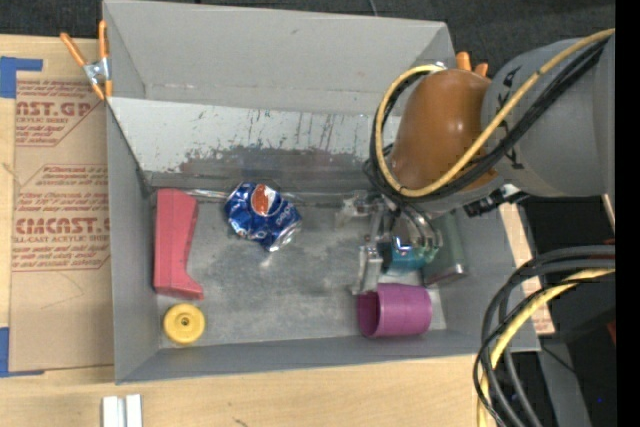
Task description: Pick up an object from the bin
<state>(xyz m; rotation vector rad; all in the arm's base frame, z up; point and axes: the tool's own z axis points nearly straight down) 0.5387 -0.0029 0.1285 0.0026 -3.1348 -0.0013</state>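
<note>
My gripper (385, 255) hangs low at the bin's right side, under the orange cover. A teal thing (405, 258) lies right beside its metal fingers, partly hidden by them. Just below the gripper a purple cup (396, 311) lies on its side, its mouth toward the left. I cannot make out whether anything sits between the fingers.
A crushed blue Pepsi can (262, 214) lies in the bin's middle. Along the left wall lies a pink block (174, 242), and a small yellow disc (184, 323) sits in the front left corner. The floor between can and cup is bare.
</note>
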